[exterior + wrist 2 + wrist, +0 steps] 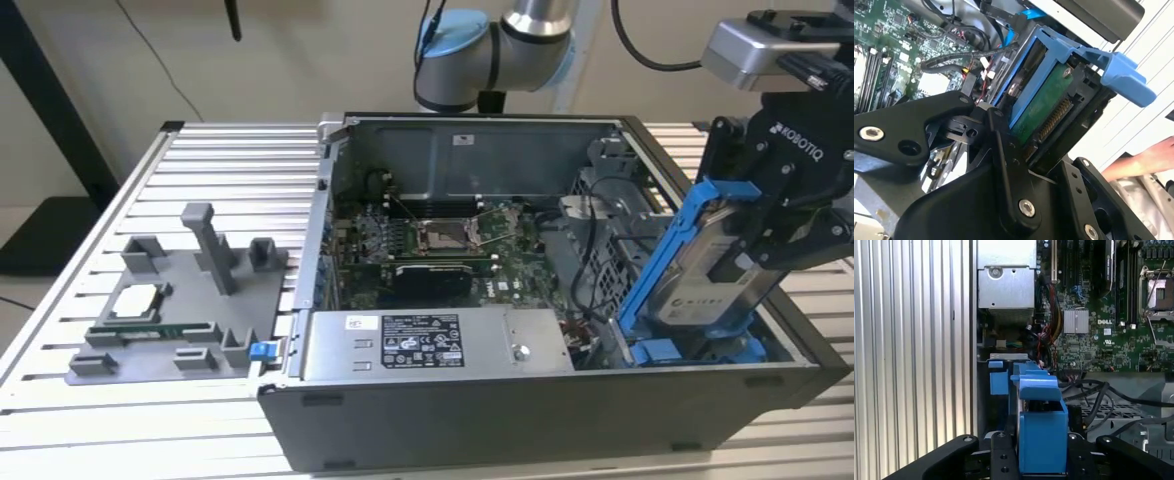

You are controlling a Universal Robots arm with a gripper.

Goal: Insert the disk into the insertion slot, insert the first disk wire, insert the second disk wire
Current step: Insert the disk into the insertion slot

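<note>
The claw is clamped on the upper part of the disk. The disk stands steeply tilted in its blue frame, its long axis running down toward the exterior view's left. Its lower end sits at the mouth of the slot, below the claw, in the case corner at the exterior view's right. The motherboard lies beyond.

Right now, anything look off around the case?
The disk leans tilted in the gripper, lower end inside the case, not seated. In the second wrist view a person's hand is close by.
</note>
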